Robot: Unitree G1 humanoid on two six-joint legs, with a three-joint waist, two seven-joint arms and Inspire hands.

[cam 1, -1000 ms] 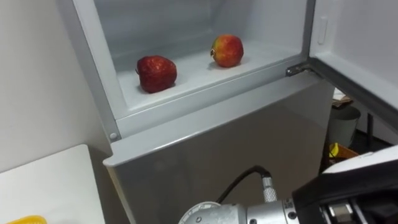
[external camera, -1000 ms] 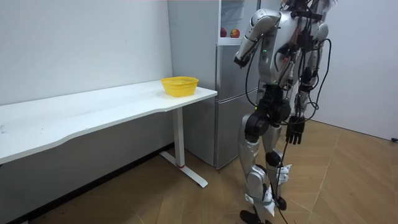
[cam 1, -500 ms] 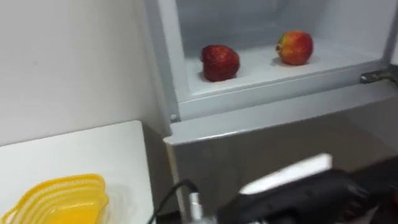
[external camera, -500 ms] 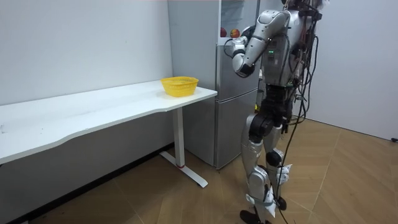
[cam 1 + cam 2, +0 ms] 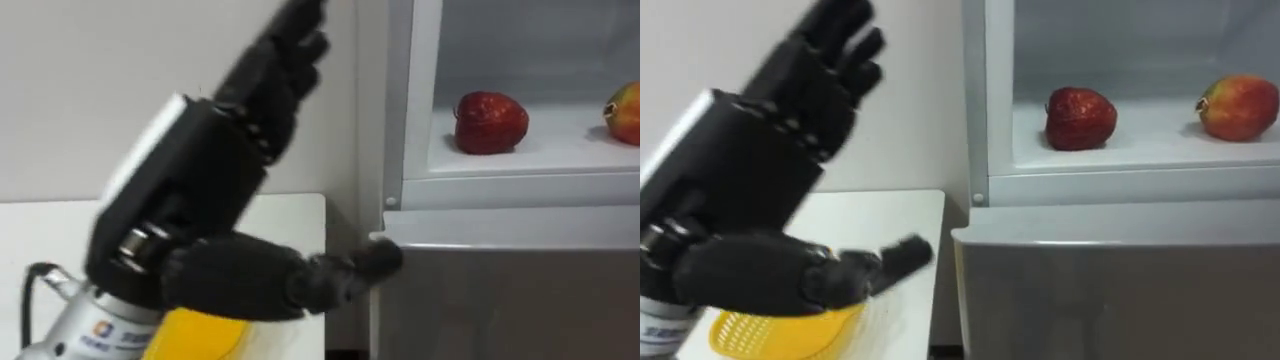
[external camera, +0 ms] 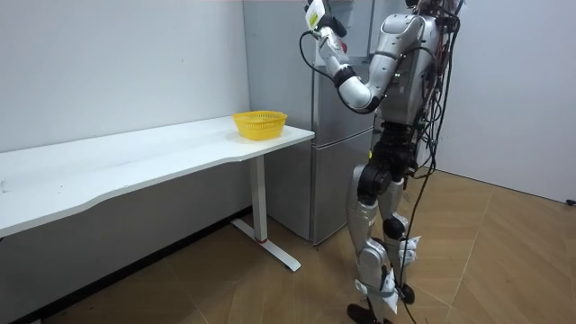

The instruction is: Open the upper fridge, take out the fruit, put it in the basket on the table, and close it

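Two apples lie on the shelf of the open upper fridge compartment [image 5: 1110,150]: a dark red apple [image 5: 1080,117] on the left and a red-yellow apple [image 5: 1237,106] further right. My left hand [image 5: 750,170] is raised close in front of the camera, left of the fridge, open with fingers spread and the thumb pointing toward the fridge. It holds nothing and is well short of the apples. In the room view the left hand [image 6: 319,20] is up beside the fridge top, and I stand facing the fridge.
A yellow basket [image 5: 780,335] sits on the white table [image 6: 135,157] left of the fridge, partly hidden by my hand. The closed lower fridge door [image 5: 1120,290] is below the shelf. A white wall stands behind the table.
My left hand, already raised near the fridge, has risen a little and turned to point upward. The eye view has shifted left, so the apples now sit at its right.
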